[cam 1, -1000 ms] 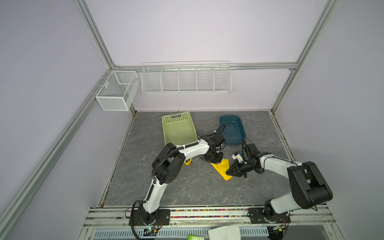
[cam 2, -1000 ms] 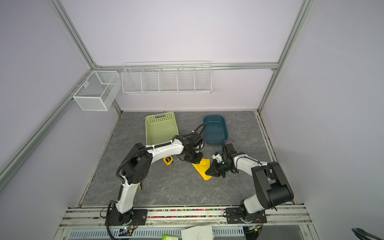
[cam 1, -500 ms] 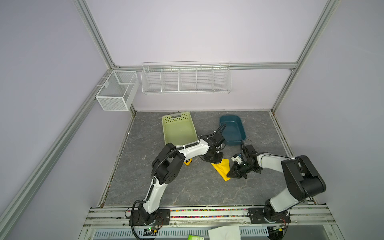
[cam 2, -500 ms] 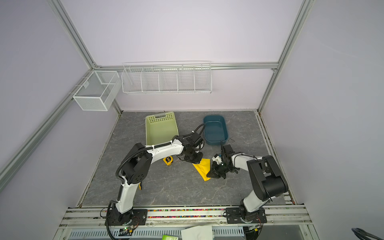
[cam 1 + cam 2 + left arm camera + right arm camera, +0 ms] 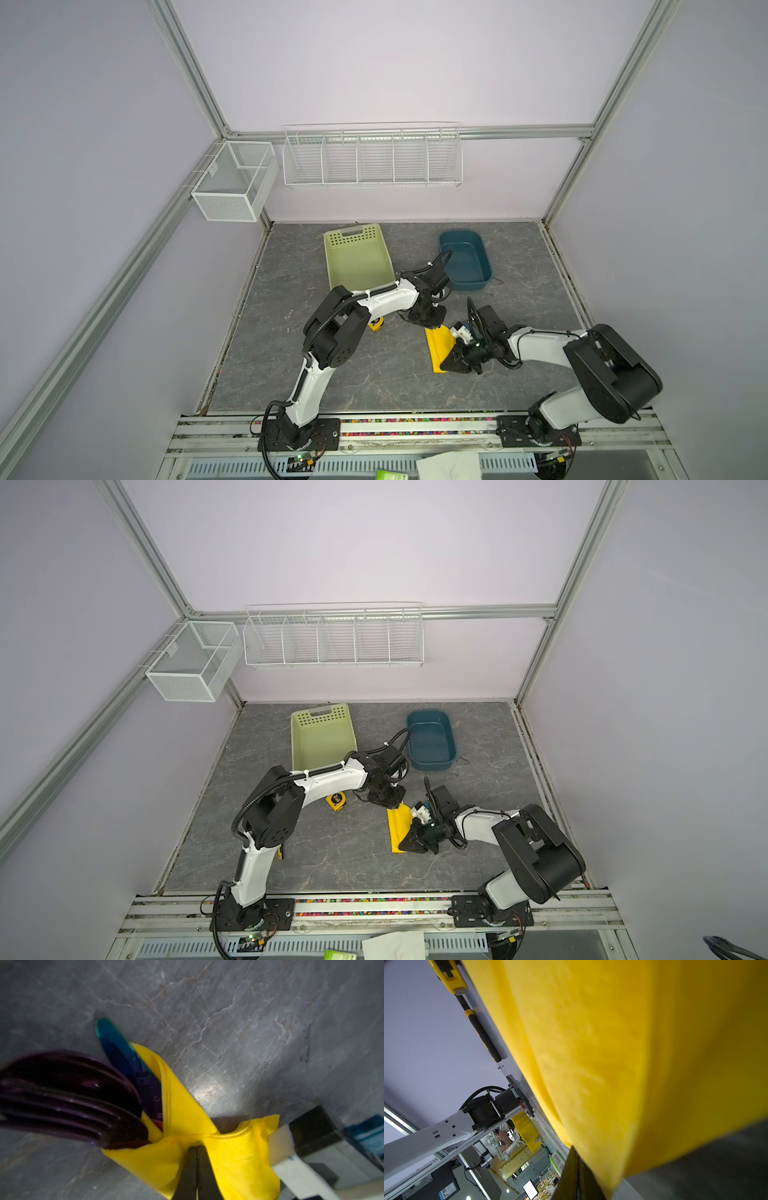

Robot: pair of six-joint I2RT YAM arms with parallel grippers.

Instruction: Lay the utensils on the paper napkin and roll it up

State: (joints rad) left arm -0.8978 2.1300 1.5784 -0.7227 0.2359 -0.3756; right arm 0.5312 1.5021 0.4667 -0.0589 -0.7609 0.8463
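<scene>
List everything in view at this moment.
paper napkin: one, yellow, wrapped round utensils, mid-table
utensils: three, purple fork and spoon, blue-teal blade, poking from napkin
tape measure: one, yellow, beside left arm
pliers: one, yellow-black handles, near left arm
plastic basket: one, pale green, table rear
tub: one, dark teal, beside basket
wire rack: one, white, back wall
mesh basket: one, white, left wall
left tool: shut on napkin's far end
right tool: shut on napkin's near end

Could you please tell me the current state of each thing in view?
paper napkin: folded around the utensils, pinched at both ends.
utensils: wrapped, heads sticking out.
left gripper: shut on the paper napkin.
right gripper: shut on the paper napkin.
green basket: empty.
blue tub: empty.
wire rack: empty.
</scene>
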